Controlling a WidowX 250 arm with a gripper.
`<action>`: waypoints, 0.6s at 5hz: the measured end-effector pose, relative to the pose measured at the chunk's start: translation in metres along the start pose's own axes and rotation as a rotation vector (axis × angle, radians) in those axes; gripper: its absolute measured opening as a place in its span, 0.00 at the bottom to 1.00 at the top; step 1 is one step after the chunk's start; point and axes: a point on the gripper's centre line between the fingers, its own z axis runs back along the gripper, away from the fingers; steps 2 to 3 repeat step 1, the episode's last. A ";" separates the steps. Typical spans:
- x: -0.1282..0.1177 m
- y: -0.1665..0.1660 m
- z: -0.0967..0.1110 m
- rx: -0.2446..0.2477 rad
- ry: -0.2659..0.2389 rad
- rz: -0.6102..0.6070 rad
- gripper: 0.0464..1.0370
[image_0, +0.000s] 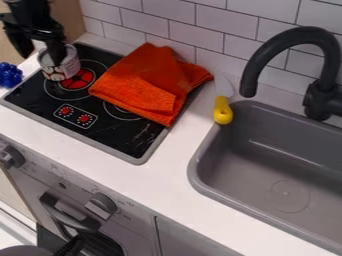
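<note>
The gripper (41, 54) is seen at the upper left, over the stove's left part, its two fingers spread apart; one is lowered at the mouth of the can (61, 67), the other is held outside it, to the left. Whether the can's wall is touched cannot be told. The can is stood upright near the stove's left edge, beside the red burner (79, 80). Blue grapes (8, 75) are placed just past that edge. The stove's (110, 137) back right part is covered by an orange cloth (148, 82), draped over its right edge. Between cloth and sink (287, 150), a yellow-handled tool (223, 111) is laid at the sink's back left corner. White counter (167, 185) is seen along the stove's front edge.
</note>
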 end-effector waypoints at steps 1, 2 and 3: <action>-0.002 -0.031 0.013 -0.012 -0.002 0.014 0.96; -0.002 -0.031 0.013 -0.012 -0.002 0.014 0.96; -0.002 -0.031 0.013 -0.012 -0.002 0.014 0.96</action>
